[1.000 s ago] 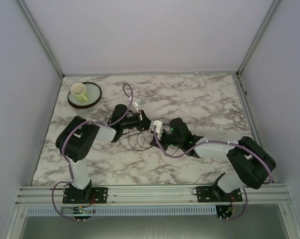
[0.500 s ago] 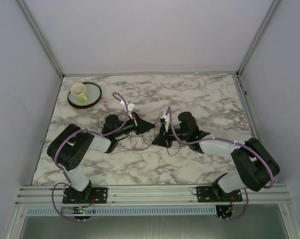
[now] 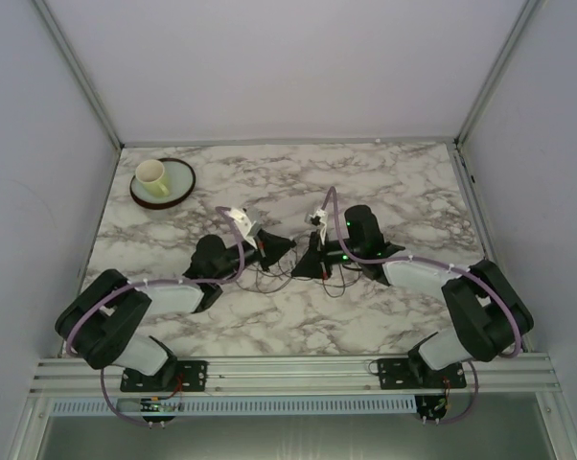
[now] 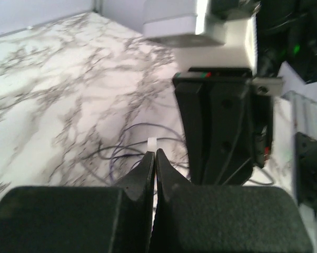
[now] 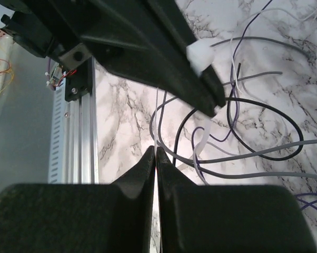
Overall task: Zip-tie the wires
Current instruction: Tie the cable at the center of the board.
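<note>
The wires (image 3: 287,279) are thin dark, grey and purple loops lying on the marble between the two grippers. They also show in the right wrist view (image 5: 264,129) and the left wrist view (image 4: 121,153). My left gripper (image 3: 275,246) is shut on a white zip-tie end (image 4: 152,143), whose white block shows at its fingertips in the right wrist view (image 5: 200,55). My right gripper (image 3: 309,264) faces it, shut on a thin white zip-tie strip (image 5: 157,113). A white strap (image 5: 199,142) curves among the wires. The right gripper's black fingers (image 4: 221,132) stand just beyond the left jaws.
A yellow-green cup (image 3: 152,176) on a green plate (image 3: 178,187) stands at the table's back left. Purple arm cables (image 3: 233,240) arch over both wrists. An aluminium rail (image 3: 288,369) runs along the near edge; it also shows in the right wrist view (image 5: 79,132).
The left arm has folded down lower and its gripper has risen. The right gripper has swung up. Both now meet tip to tip over the wires.
</note>
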Controlling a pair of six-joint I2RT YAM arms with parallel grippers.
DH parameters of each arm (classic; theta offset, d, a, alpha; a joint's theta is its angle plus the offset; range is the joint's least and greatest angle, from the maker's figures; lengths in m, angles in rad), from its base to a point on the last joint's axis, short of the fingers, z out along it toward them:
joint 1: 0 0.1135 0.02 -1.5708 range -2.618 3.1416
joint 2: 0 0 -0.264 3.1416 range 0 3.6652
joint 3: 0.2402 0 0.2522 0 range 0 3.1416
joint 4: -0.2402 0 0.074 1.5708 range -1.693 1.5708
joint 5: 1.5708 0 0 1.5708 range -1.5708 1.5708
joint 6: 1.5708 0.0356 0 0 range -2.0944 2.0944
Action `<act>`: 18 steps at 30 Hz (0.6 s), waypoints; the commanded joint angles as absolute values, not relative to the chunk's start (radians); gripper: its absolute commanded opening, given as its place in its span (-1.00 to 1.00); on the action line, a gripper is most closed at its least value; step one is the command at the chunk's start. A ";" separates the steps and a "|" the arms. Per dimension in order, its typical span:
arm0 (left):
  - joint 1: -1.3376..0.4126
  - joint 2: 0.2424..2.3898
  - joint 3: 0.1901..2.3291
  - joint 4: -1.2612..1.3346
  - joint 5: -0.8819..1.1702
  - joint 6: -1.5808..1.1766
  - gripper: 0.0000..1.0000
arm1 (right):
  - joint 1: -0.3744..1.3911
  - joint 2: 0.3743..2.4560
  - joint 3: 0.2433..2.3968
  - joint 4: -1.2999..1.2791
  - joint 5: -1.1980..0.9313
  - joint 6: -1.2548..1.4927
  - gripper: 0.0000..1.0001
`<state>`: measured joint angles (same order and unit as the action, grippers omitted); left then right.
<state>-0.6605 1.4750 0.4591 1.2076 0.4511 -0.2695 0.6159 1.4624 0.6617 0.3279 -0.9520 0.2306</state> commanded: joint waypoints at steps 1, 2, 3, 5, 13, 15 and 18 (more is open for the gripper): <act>-0.661 1.440 0.405 1.192 0.354 -0.118 -1.00 | 0.603 1.465 0.703 0.325 -1.037 0.233 -1.00; -0.664 1.434 0.394 1.191 0.339 -0.104 -1.00 | 0.602 1.461 0.701 0.326 -1.042 0.227 -1.00; -0.666 1.423 0.384 1.190 0.322 -0.090 -1.00 | 0.601 1.457 0.699 0.327 -1.049 0.218 -1.00; -0.673 1.406 0.367 1.180 0.292 -0.053 -1.00 | 0.601 1.449 0.691 0.338 -1.058 0.204 -1.00; -0.726 1.314 0.338 1.098 0.204 0.078 -1.00 | 0.598 1.483 0.703 0.370 -1.137 0.238 -1.00; -0.740 1.295 0.337 1.068 0.180 0.105 -1.00 | 0.597 1.493 0.705 0.370 -1.150 0.246 -1.00; -0.748 1.282 0.336 1.050 0.171 0.114 -1.00 | 0.597 1.506 0.701 0.370 -1.152 0.251 -1.00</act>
